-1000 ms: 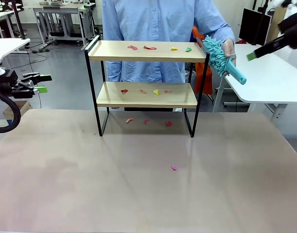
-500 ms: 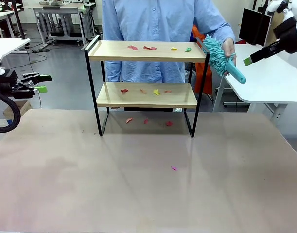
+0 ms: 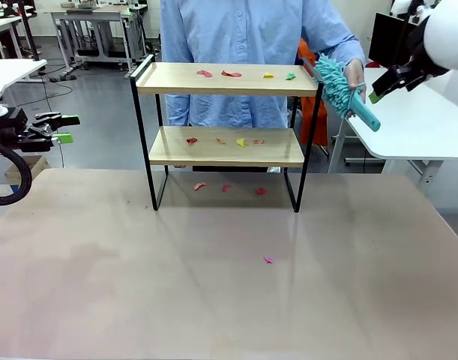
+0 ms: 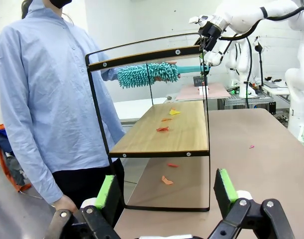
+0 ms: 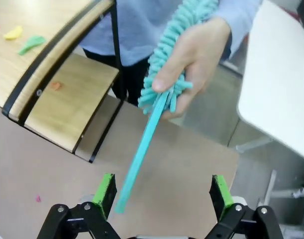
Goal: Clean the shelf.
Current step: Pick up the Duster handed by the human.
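The shelf (image 3: 176, 79) stands at the table's far side, with coloured paper scraps (image 3: 230, 74) on both wooden boards and more on the table under it. At its right end a person's hand (image 3: 354, 75) holds up a teal fluffy duster (image 3: 333, 81), handle slanting down. My right gripper (image 3: 378, 94) is open just right of that handle. In the right wrist view the duster handle (image 5: 142, 149) points down between the right gripper's (image 5: 161, 191) open fingers, untouched, its end near one pad. My left gripper (image 3: 64, 129) hovers open at the far left, facing the shelf's (image 4: 161, 134) end.
A single pink scrap (image 3: 268, 260) lies on the tan table (image 3: 139, 285) in front of the shelf. White side tables stand at the right (image 3: 416, 120) and left (image 3: 7, 71). The person stands close behind the shelf.
My right gripper has moved left, closing in on the duster's handle. The left arm, the shelf and the scraps have not moved.
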Robot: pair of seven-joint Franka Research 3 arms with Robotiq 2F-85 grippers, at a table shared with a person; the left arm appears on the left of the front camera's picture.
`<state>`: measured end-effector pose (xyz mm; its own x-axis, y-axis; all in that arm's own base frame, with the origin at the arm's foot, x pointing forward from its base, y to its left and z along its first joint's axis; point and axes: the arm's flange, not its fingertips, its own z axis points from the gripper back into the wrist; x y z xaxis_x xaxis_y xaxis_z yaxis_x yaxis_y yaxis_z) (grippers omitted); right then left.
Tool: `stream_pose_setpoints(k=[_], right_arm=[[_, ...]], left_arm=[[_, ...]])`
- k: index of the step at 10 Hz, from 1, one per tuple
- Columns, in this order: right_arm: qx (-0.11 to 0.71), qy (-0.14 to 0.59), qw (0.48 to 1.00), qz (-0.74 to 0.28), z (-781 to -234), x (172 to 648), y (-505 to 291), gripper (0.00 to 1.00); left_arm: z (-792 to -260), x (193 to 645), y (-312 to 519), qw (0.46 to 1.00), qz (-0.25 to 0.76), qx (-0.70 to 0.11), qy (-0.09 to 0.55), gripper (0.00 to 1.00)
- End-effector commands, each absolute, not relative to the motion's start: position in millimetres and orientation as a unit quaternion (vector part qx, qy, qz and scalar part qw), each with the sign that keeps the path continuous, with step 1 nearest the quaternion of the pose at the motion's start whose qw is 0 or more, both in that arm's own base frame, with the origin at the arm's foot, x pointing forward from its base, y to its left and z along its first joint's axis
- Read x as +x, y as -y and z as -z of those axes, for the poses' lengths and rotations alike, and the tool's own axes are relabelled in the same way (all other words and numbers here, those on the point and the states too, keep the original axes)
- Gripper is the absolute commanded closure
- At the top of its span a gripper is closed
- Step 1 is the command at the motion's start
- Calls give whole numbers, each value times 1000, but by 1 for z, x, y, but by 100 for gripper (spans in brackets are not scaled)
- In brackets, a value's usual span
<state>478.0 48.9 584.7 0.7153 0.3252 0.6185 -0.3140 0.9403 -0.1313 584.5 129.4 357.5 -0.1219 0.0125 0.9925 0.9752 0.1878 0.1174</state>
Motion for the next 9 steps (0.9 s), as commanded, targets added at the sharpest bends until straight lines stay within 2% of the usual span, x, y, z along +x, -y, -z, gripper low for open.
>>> stream_pose_setpoints(k=[1, 8, 9], right_arm=[[-16, 299, 944, -138, -578, 480, -76, 0], [13, 298, 951, -81, -527, 489, -90, 0], [15, 304, 950, -72, -527, 490, -88, 60]], left_arm=[[-359, 585, -130, 506, 476, -424, 581, 0], [-359, 585, -130, 506, 476, -424, 581, 0], [-359, 585, -130, 506, 476, -424, 581, 0]])
